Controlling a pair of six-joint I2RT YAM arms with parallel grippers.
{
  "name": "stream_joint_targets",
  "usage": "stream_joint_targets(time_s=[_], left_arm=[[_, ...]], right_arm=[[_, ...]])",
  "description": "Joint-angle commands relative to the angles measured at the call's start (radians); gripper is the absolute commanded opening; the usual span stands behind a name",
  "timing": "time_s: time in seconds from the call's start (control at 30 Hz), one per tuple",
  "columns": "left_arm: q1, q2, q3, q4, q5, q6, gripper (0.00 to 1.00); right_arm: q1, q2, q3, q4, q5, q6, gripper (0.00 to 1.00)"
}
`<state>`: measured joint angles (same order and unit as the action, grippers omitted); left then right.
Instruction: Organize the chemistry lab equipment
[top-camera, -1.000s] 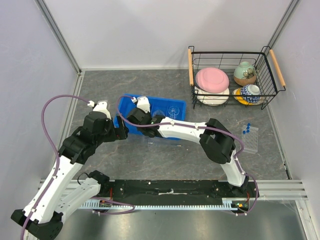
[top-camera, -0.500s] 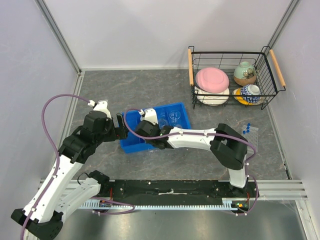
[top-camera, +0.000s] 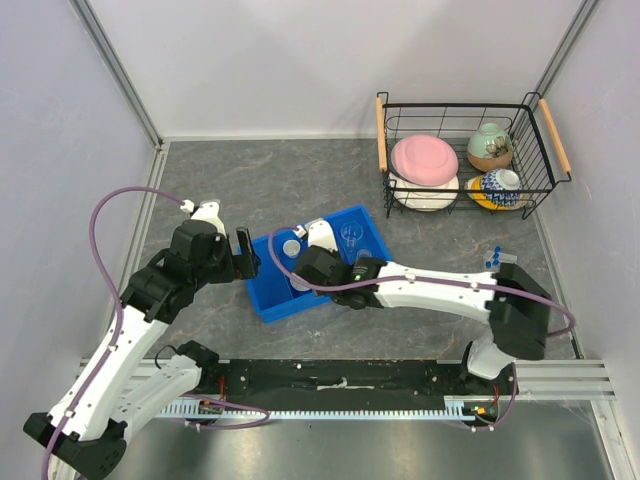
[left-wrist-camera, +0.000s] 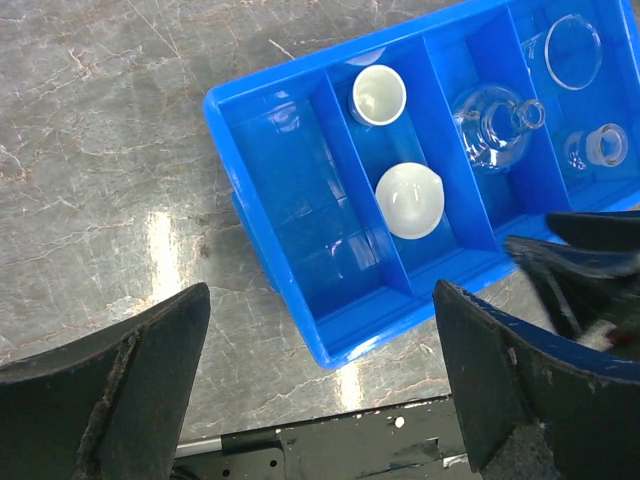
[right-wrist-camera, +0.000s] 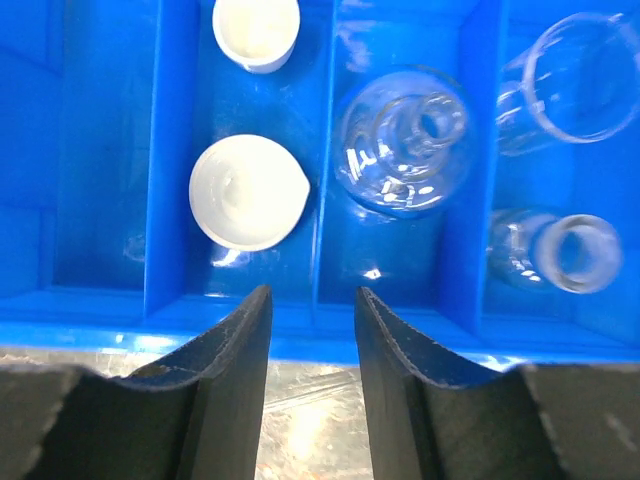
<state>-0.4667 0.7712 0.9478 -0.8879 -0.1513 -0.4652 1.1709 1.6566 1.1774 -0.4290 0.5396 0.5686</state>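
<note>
Tray (top-camera: 268, 303) rim underlies right end effector (right-wrist-camera: 313, 295) (left end effector (top-camera: 246, 256) spread, clear).

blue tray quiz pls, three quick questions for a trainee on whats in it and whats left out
1. True or false: in the tray, the flask shares a compartment with the white dishes.
2. How many beakers are in the tray? A one, B two, C four.
3. Where is the tube rack?
Key: 1 false, they sit in neighbouring compartments. 2 B. 3 on the table, right of the tray and outside it.
</note>
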Motion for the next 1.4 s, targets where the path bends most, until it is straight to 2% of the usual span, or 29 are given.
stream_joint_targets(time_s=[0.0,0.13,0.23,0.4,0.5,0.77,0.97,1.17,1.37], left_arm=[[0.002,0.005,-0.007,0.027,0.021,-0.006,1.00],[0.002,0.025,-0.001,0.033,0.035,0.000,1.00],[0.002,0.025,-0.004,0.041,0.055,0.003,1.00],[0.002,0.028,-0.007,0.067,0.078,0.005,1.00],[0.002,0.037,-0.006,0.075,0.093,0.007,1.00],[0.002,0.027,-0.030,0.089,0.118,0.016,1.00],[0.002,0.013,-0.040,0.089,0.121,0.031,1.00],[0.002,0.014,-0.038,0.089,0.145,0.042,1.00],[0.000,0.014,-0.035,0.089,0.179,0.054,1.00]], right_arm=[[0.016,-0.153,0.014,-0.086,0.053,-0.090,0.47],[0.024,-0.266,0.019,-0.251,0.039,-0.069,0.51],[0.039,-0.352,-0.065,-0.332,0.014,0.019,0.52],[0.065,-0.510,-0.255,-0.312,-0.035,0.201,0.53],[0.073,-0.535,-0.364,-0.292,-0.053,0.267,0.53],[0.078,-0.482,-0.455,-0.218,-0.063,0.411,0.54],[0.084,-0.456,-0.512,-0.067,-0.085,0.537,0.55],[0.102,-0.400,-0.509,-0.008,-0.090,0.674,0.59],[0.127,-0.293,-0.438,-0.022,-0.099,0.728,0.60]])
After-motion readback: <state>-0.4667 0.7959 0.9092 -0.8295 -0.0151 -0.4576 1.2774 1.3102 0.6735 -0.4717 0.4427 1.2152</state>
